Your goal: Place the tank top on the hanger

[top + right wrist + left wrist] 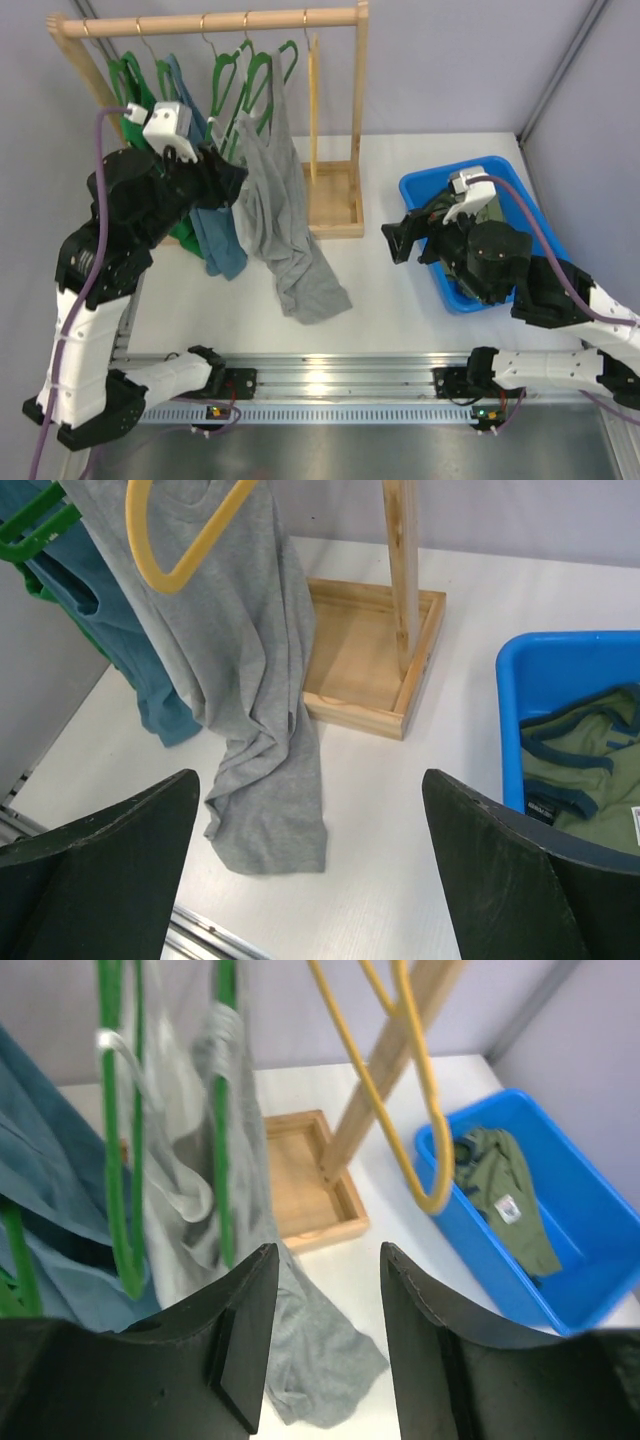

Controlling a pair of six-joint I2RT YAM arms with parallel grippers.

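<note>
On the rail at the table's far left:
- The wooden rack [205, 22] carries several hangers and garments, crowded close together.
- The tank top [272, 195] hangs from that rail. Its long axis runs downward and its lower end lies crumpled on the table [400, 320], beside the rack's base.
- The blue bin [520, 195] stands well apart to the right, with an olive-green garment [590, 780] lying in it.
- The hanger [224, 1150] is upright, and grey strap fabric is draped over its upper part. I judge the top to be at least partly on.
- The left gripper [325, 1290] is the nearer of the two. It sits just beside the garment, which lies ahead of and below its fingers. Its jaws stand apart with nothing between them.
- The right gripper [310, 820] sits by the bin, near the rack's base. Its jaws are spread wide and it is empty-handed.
- Hard to make out:
  - The left arm covers part of the rack in the top view.
  - The wrist view cuts off the hanger's hook and shoulders, so I cannot tell whether both straps are seated.
  - The strap detail is blurred.
</note>
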